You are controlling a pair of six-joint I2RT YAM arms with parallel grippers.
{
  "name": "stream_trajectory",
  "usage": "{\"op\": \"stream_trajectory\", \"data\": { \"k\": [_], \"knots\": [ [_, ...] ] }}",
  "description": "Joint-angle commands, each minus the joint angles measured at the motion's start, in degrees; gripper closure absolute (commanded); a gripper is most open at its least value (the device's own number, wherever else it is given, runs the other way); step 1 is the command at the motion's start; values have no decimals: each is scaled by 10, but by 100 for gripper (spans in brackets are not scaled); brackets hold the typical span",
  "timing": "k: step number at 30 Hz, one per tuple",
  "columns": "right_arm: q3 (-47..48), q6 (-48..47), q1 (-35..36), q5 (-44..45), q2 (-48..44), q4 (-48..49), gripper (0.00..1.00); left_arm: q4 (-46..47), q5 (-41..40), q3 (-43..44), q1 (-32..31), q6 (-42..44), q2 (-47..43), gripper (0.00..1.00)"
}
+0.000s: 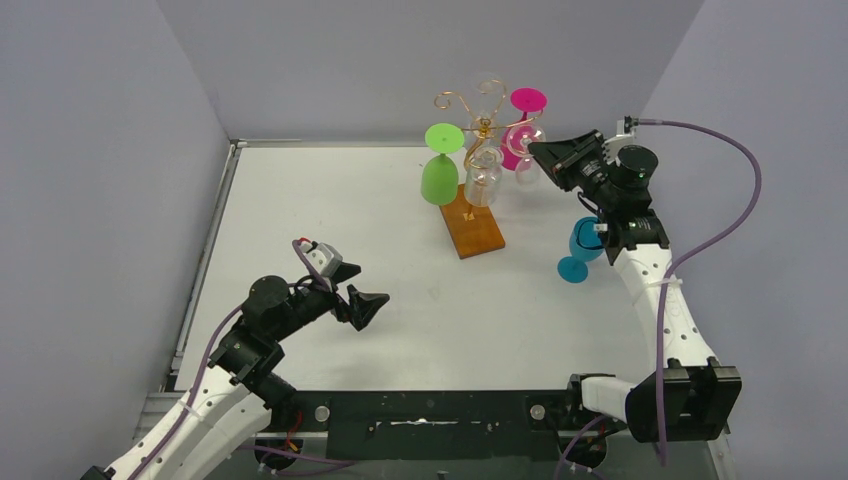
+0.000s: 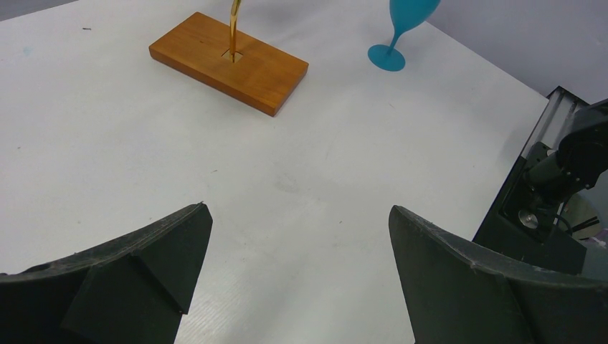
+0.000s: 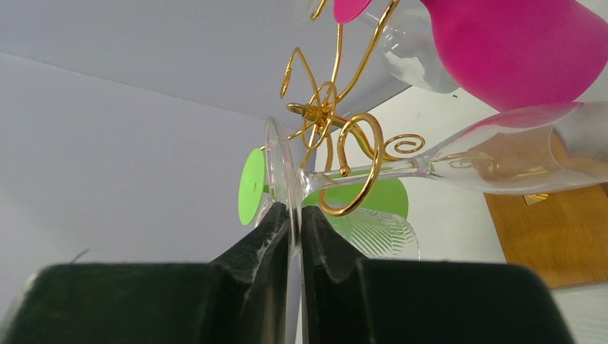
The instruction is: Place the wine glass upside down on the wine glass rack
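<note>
Two fingers of the right gripper [image 3: 292, 223] are pinched on the foot of the clear wine glass [image 3: 502, 154], its stem crossing a gold curl atop the wine glass rack [image 1: 474, 228]. The left gripper [image 2: 297, 215] hangs spread wide, well apart from the rack's wooden base. A small gold mark [image 1: 466, 213] on that base is too small to read.
</note>
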Motion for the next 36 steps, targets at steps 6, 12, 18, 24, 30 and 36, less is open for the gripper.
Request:
{"op": "stream_trajectory", "data": {
  "k": [6, 12, 18, 24, 30, 36],
  "knots": [
    [0, 0, -7, 25, -33, 49, 100, 17, 7, 3, -1, 9, -5, 2],
    [0, -5, -11, 46, -41, 39, 100, 17, 7, 3, -2, 9, -6, 2],
    [-3, 3, -11, 46, -39, 47, 100, 16, 6, 3, -1, 9, -7, 2],
    [-4, 10, -16, 53, -32, 52, 100, 17, 6, 3, -1, 9, -7, 2],
    [0, 20, -22, 52, -19, 59, 93, 17, 6, 3, -1, 9, -6, 2],
    [8, 17, -30, 49, -4, 56, 89, 17, 6, 3, -1, 9, -7, 2]
  ]
}}
